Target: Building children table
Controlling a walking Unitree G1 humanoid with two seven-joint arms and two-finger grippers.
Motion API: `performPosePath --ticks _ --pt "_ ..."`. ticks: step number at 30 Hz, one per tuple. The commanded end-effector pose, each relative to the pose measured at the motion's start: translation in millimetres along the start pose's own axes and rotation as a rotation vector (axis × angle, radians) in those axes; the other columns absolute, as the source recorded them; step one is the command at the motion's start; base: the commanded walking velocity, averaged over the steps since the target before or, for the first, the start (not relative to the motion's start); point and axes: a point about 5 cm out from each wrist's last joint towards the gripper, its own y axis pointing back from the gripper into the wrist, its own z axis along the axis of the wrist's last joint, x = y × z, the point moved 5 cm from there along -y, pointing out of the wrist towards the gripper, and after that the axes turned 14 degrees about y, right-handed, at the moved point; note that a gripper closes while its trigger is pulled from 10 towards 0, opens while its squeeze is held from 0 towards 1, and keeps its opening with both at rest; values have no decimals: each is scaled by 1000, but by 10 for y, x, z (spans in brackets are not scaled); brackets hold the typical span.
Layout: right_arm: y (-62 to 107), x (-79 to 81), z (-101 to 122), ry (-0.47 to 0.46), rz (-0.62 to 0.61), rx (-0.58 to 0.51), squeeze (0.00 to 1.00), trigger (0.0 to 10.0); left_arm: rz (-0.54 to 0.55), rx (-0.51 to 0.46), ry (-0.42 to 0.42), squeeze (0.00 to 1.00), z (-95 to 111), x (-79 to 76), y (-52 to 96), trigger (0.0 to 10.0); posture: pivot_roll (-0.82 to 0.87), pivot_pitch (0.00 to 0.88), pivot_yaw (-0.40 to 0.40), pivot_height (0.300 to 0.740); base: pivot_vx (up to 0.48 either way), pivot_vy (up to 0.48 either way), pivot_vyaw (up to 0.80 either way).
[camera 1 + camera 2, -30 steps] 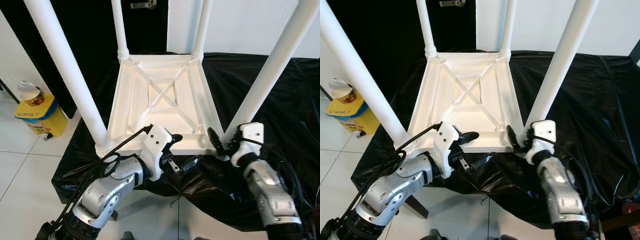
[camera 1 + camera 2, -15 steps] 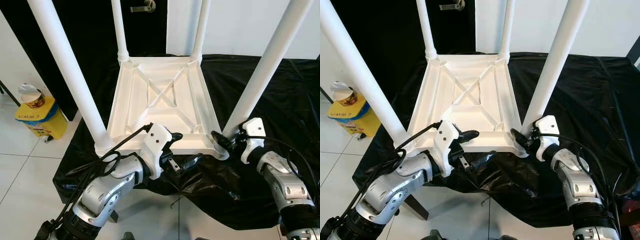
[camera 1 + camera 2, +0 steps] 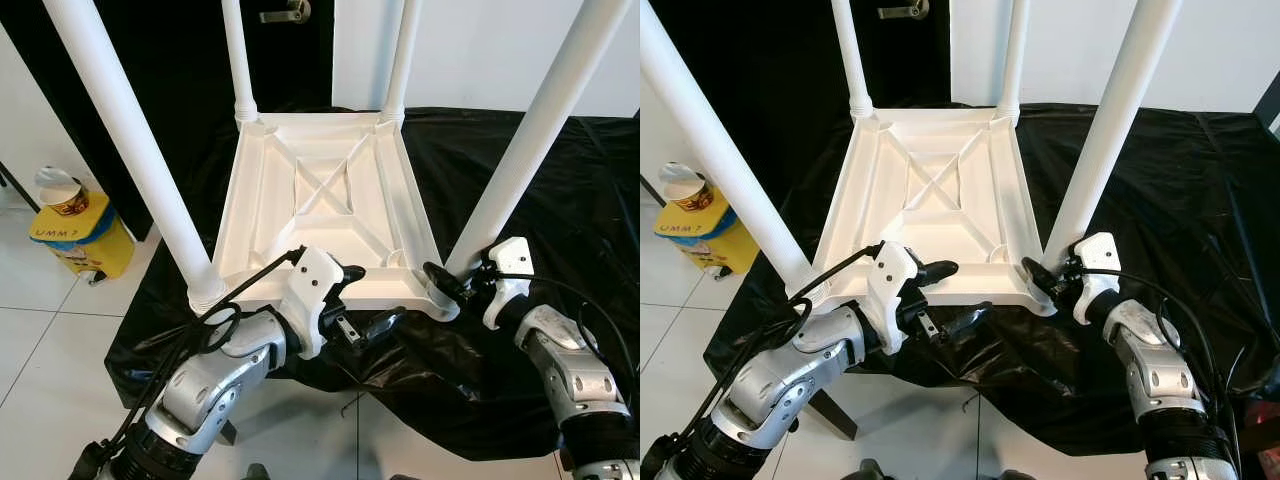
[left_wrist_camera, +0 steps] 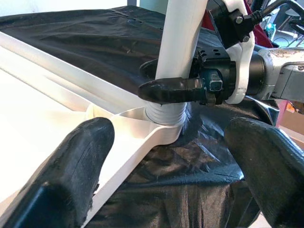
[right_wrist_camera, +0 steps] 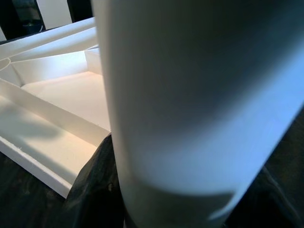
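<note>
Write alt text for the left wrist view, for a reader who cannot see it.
The right gripper reaches around the base of a white table leg where it screws into a corner of the upturned white tabletop, seen between the left gripper's two open black fingers. A black cloth lies under the table.

one upturned white table, four legs, two hands, one yellow bin
</note>
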Motion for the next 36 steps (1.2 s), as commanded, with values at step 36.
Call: performPosePath --ticks 36 --pt "21 438 -29 -245 -604 158 0 10000 -82 47 5 0 -89 -97 -16 10000 46 68 2 740 0 0 0"
